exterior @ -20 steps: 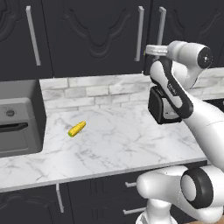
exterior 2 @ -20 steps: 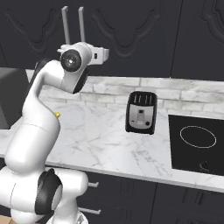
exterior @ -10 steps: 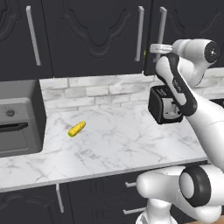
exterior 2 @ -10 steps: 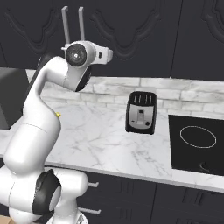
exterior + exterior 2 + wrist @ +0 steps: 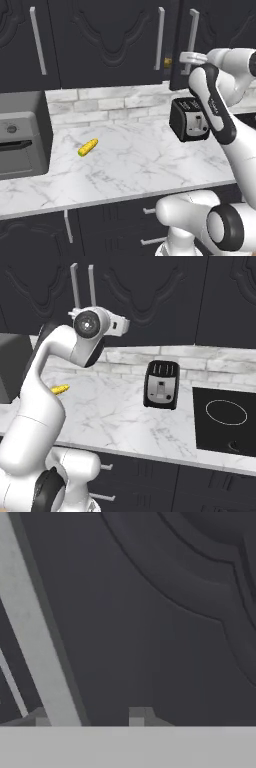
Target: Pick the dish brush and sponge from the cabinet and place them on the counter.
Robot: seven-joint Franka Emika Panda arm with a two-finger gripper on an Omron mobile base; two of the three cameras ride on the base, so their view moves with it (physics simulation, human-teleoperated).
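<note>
Arm reaching up at the dark charcoal wall cabinet (image 5: 105, 40)

The gripper (image 5: 90, 714) is straddling one silver bar handle (image 5: 37, 637), jaws parted, gripping nothing; below on the white marble counter (image 5: 135, 165) are sitting one black toaster (image 5: 189, 119) and one yellow corn cob (image 5: 88, 147).

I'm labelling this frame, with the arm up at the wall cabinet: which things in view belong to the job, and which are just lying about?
Belongs to the job:
- cabinet
- silver door handle, standing between the open fingers
- counter

Just lying about:
- corn cob
- toaster
- cooktop
- grey oven
</note>
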